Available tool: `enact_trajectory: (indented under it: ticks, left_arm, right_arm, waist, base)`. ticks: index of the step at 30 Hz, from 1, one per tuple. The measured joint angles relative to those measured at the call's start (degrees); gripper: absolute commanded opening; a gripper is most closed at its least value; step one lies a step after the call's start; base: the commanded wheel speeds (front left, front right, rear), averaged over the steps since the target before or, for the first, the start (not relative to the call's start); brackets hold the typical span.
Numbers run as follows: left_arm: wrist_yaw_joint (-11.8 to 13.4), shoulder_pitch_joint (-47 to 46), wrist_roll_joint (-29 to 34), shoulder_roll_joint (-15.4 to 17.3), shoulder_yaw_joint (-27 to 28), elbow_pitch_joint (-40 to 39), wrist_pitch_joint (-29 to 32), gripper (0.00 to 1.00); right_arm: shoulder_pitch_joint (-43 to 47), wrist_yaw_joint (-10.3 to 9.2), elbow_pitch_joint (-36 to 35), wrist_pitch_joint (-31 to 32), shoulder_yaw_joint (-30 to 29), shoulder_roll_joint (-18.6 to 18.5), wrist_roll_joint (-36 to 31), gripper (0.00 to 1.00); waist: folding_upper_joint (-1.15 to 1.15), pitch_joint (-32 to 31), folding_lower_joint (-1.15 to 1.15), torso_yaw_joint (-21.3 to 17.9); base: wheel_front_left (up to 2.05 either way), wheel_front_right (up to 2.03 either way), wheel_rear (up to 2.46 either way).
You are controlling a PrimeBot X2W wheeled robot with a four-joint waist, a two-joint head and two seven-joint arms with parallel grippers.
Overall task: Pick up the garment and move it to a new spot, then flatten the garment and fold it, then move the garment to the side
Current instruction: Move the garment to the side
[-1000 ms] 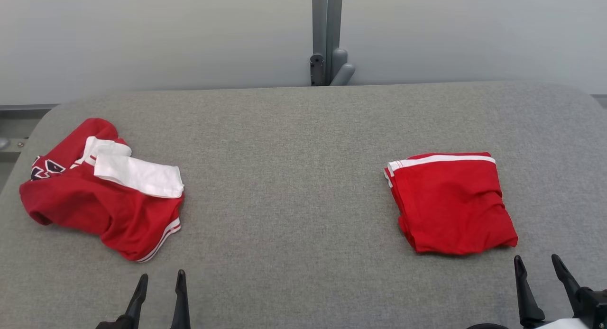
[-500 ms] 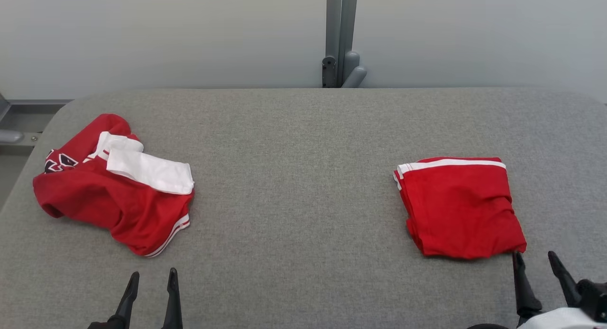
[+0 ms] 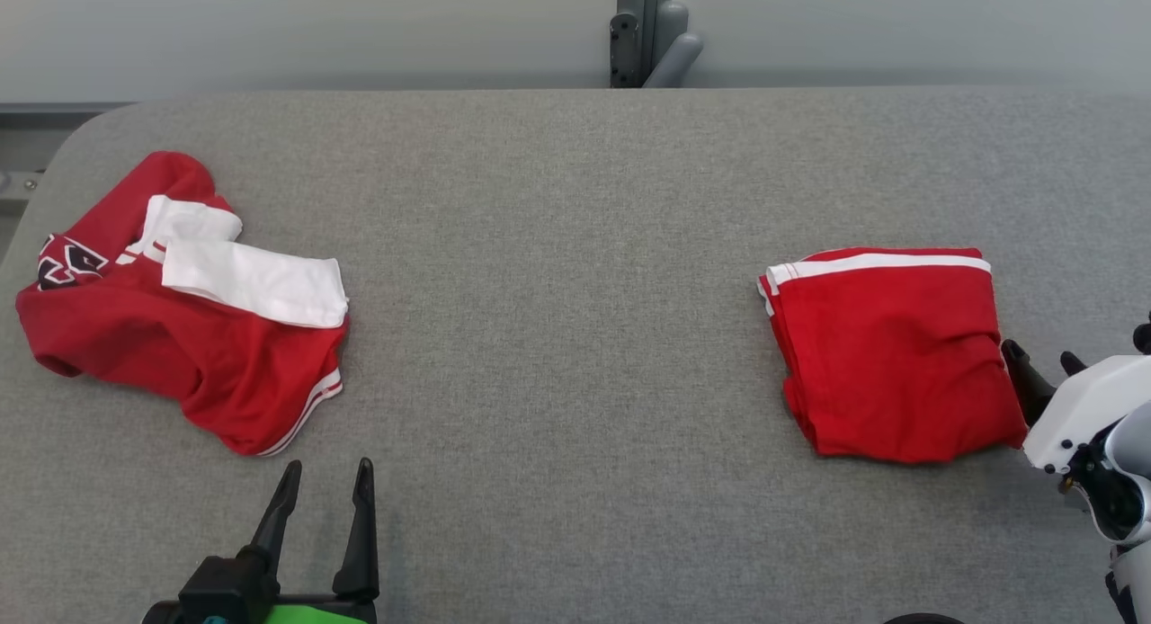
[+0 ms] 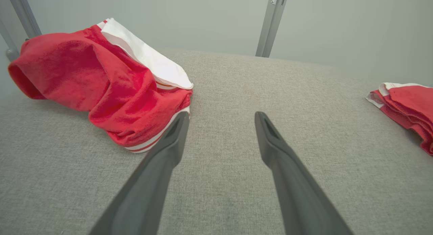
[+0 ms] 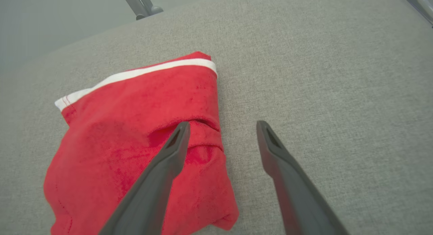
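Note:
A crumpled red garment with white sleeves (image 3: 189, 354) lies at the table's left, also in the left wrist view (image 4: 101, 82). My left gripper (image 3: 328, 467) stands open just in front and to the right of its striped hem, its fingers (image 4: 222, 114) empty over bare cloth. A folded red garment with a white stripe (image 3: 890, 354) lies at the right. My right gripper (image 3: 1039, 352) is open at that garment's right edge; in the right wrist view (image 5: 223, 124) its left finger hangs over the red fabric (image 5: 128, 143) and its right finger over the table.
The grey fabric-covered table (image 3: 557, 291) has rounded corners at the back. A grey metal post (image 3: 643, 31) stands behind its far edge against a pale wall. The folded garment (image 4: 409, 106) shows at the right edge of the left wrist view.
The head camera has tilted down. My right gripper has moved forward from the folded garment's near corner to alongside its right edge. My left gripper has edged forward and right.

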Motion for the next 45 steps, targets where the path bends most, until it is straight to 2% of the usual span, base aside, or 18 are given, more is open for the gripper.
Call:
enact_trajectory:
  ticks: [4, 8, 9, 10, 16, 21, 25, 29, 36, 45]
  left_arm:
    - [-0.12, -1.05, -0.15, 0.01, 0.03, 0.37, 0.0, 1.0]
    - [-0.14, -1.69, -0.32, 0.0, -0.66, 0.66, 0.0, 1.0]
    - [-0.14, -1.83, -0.42, 0.0, -0.75, 0.66, 0.0, 1.0]
    - [-0.14, -1.83, -0.42, 0.0, -0.75, 0.66, 0.0, 1.0]
    - [-0.13, -2.22, -0.93, -0.01, -0.98, 0.27, 0.0, 1.0]
    - [-0.15, -4.08, -0.09, 0.01, -0.31, -0.92, -0.01, 1.0]
    - [-0.24, -8.06, 0.63, 1.15, -1.23, -2.16, -0.01, 1.0]
    - [-0.43, -10.67, 0.67, 2.21, -2.24, -3.24, 0.0, 1.0]
    - [-0.48, -12.11, 0.48, 3.74, -3.05, -4.45, 0.0, 1.0]
    - [-0.48, -11.79, 0.08, 4.6, -2.29, -4.32, 0.0, 1.0]
  right_arm:
    - [-2.48, -0.01, 3.74, 2.64, 1.59, 0.51, 1.2, 1.0]
    - [-4.04, 0.0, 7.3, 2.41, 1.92, 0.7, 2.33, 1.0]
    - [-4.43, 0.0, 7.98, 2.07, 1.82, 0.84, 2.83, 0.29]
    - [-4.43, 0.0, 7.98, 2.07, 1.82, 0.84, 2.83, 0.0]
    - [-6.93, 0.01, 9.81, 0.44, 3.43, 1.01, 5.13, 0.0]
    - [-11.74, 0.01, 10.51, -1.45, 4.08, -2.13, 4.0, 0.0]
    - [-17.43, 0.01, 11.54, -3.31, 3.19, -5.03, 0.34, 0.0]
    - [-21.87, 0.01, 14.52, -4.33, 1.07, -6.08, -2.26, 0.0]
    - [-25.3, 0.01, 20.42, -6.59, -3.91, -10.71, -6.72, 0.0]
    - [-28.82, 0.01, 23.96, -11.83, -5.39, -11.16, -15.48, 0.0]
  waist:
    - [0.0, 2.04, 0.0, 0.93]
    - [0.0, 3.23, 0.0, 2.0]
    - [0.0, 3.46, 0.0, 2.16]
    - [0.0, 3.46, 0.0, 2.16]
    - [0.0, 4.42, 0.0, 0.73]
    - [0.0, 6.1, 0.0, -2.28]
    - [0.0, 9.2, 0.0, -4.48]
    - [0.0, 12.92, 0.01, -6.41]
    - [0.0, 18.41, 0.01, -9.32]
    - [0.0, 20.7, 0.01, -10.1]
  base:
    - [0.0, 0.0, 0.0]
    - [0.0, 0.0, 0.0]
    - [0.0, 0.0, 0.0]
    - [0.0, 0.0, 0.0]
    - [0.0, 0.0, 0.0]
    - [0.0, 0.0, 0.0]
    - [0.0, 0.0, 0.0]
    - [0.0, 0.0, 0.0]
    - [0.0, 0.0, 0.0]
    - [0.0, 0.0, 0.0]
